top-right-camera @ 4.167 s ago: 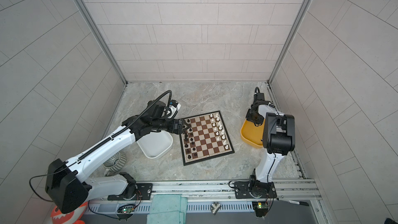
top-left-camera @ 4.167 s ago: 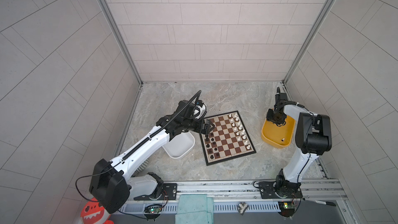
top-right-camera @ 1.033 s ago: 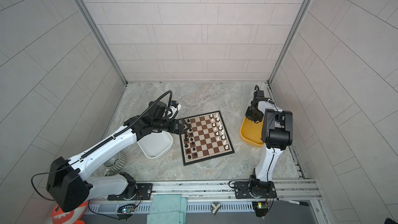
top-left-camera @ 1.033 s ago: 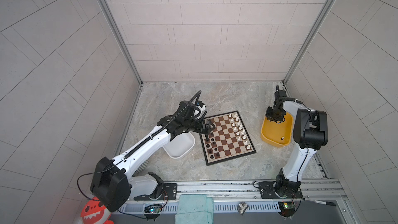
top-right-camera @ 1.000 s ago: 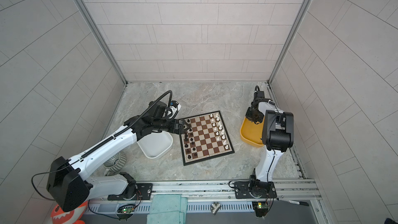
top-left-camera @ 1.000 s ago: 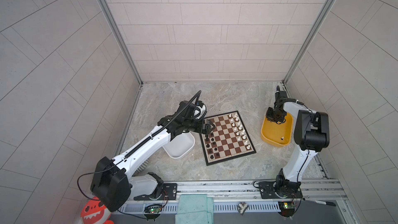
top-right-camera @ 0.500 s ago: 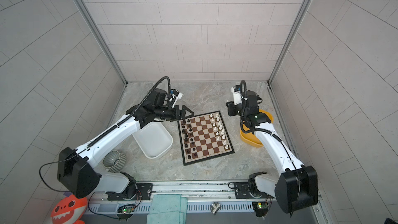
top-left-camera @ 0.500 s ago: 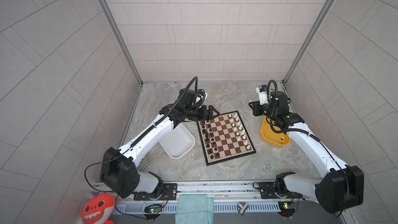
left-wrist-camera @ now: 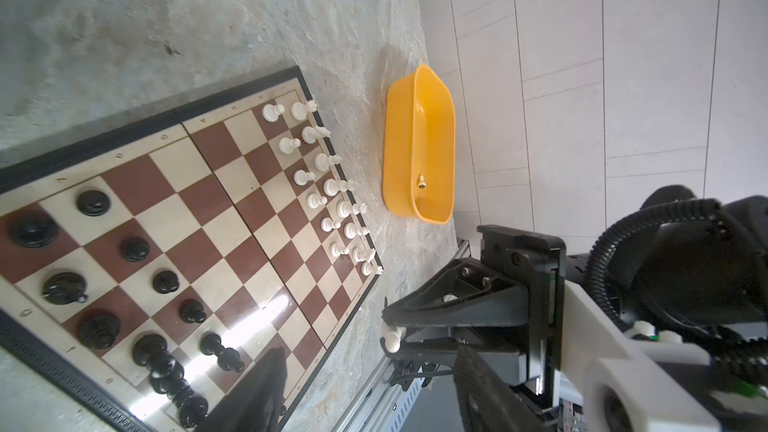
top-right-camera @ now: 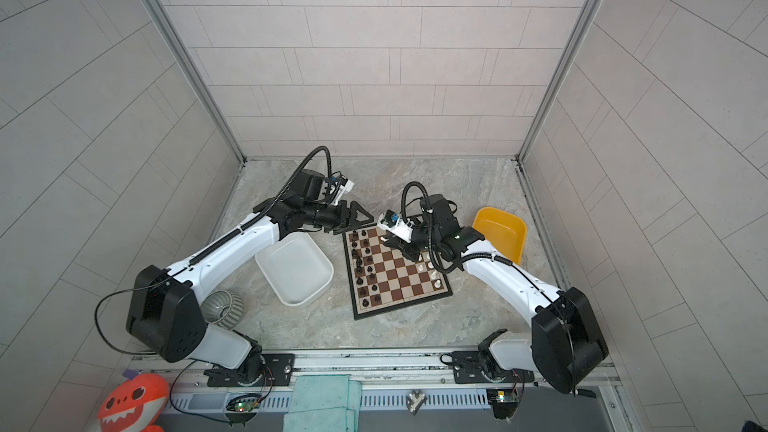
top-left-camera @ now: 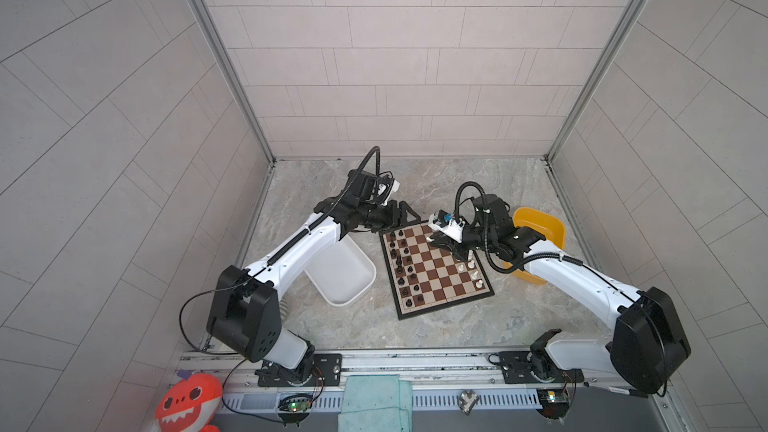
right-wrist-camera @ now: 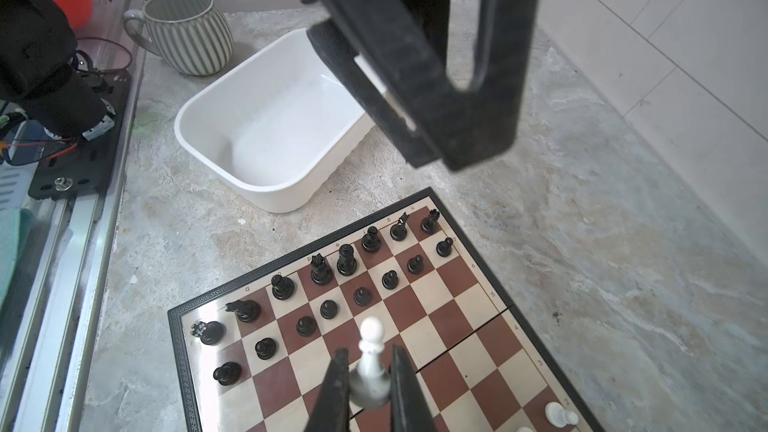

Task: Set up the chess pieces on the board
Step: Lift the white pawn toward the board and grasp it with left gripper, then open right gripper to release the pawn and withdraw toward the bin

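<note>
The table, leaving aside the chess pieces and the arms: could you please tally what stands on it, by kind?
2 tubs: white tub, yellow tub
1 board
1 mug
Total: 4

**Colours and patterns of the chess set and its surroundings.**
The board [top-left-camera: 442,284] is chequered dark brown and cream, with a cream margin and a black rim carrying a pale key-fret band. The black chessmen [right-wrist-camera: 345,260] are glossy black; the white chessmen [left-wrist-camera: 304,177] and the white pawn [right-wrist-camera: 371,351] are off-white. The white tub [top-right-camera: 291,272] is plain and the yellow tub [top-left-camera: 540,226] a warm yellow. The mug [right-wrist-camera: 189,31] is grey with pale vertical stripes, the bench [top-left-camera: 415,330] mottled grey-beige like marble, the toy [top-left-camera: 189,398] orange-red, and the cloth [top-left-camera: 374,403] teal.
</note>
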